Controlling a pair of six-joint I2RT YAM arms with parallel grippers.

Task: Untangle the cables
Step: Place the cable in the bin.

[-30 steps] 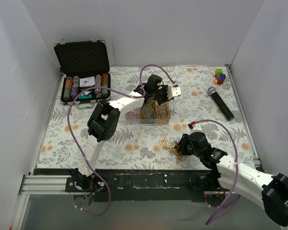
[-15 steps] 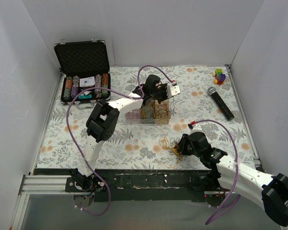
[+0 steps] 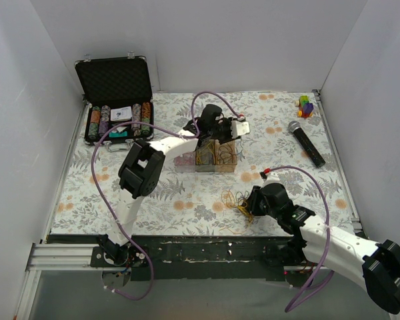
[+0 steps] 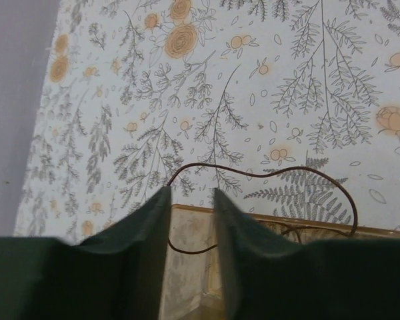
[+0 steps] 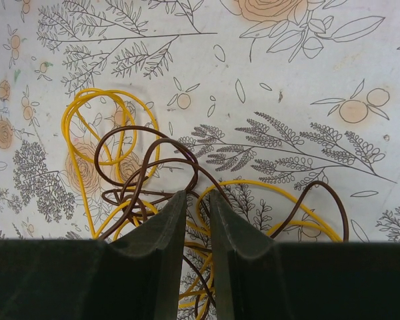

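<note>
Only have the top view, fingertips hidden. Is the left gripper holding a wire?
Observer: No. The left gripper is open; one brown wire crosses the gap unclamped.
Operator: Where does it run?
Observer: It loops out over the tray edge onto the cloth.
Operator: Right side?
Observer: The right gripper is open by a narrow gap, over a tangle of yellow and brown wires.
</note>
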